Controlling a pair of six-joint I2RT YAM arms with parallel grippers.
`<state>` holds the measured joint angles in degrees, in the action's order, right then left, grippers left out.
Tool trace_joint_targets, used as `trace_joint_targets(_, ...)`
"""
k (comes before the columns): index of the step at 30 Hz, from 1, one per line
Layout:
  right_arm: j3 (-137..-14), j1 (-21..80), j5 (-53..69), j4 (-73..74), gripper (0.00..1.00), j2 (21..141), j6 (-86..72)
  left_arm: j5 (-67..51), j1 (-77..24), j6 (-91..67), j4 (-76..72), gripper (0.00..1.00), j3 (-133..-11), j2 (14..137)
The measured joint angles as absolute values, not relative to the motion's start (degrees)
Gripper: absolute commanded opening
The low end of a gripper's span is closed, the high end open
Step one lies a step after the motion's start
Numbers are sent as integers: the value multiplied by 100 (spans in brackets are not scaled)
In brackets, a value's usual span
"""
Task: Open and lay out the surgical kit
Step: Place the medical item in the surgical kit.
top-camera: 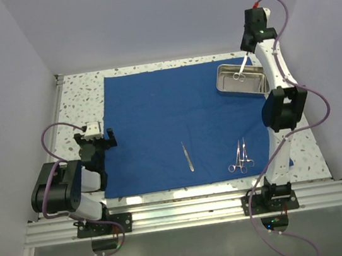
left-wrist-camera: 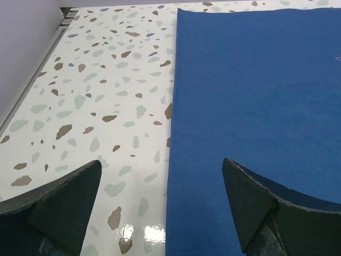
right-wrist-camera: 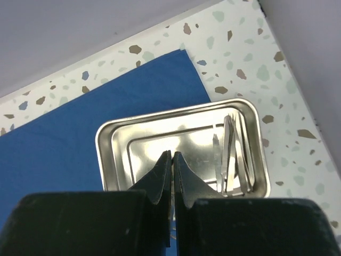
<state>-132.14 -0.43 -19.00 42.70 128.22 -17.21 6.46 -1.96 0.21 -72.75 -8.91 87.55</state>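
Right gripper (right-wrist-camera: 171, 154) fully closed, gripping ring-handled forceps, above steel tray (right-wrist-camera: 114, 144); thin metal tools lie inside tray, right of fingertips

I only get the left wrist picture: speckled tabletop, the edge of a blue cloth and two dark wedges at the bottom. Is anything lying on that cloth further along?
Observer: Yes. From above, thin tweezers lie on the cloth near its front edge.
Operator: Only those?
Observer: No, ring-handled forceps lie to their right, also near the front edge.
Operator: And where is the other arm?
Observer: The right tool is shut, poised over a shiny steel tray at the cloth's far right corner.
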Motion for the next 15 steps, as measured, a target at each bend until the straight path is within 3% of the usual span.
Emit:
trace_joint_targets(7,-11824,12,-1822,4327,0,10916,-1717,646,-196,21,-7275,100,-891,8755)
trace_joint_targets(15,-9369,268,-1378,4604,0,8748,-2032,648,-198,21,-7275,100,-891,8755)
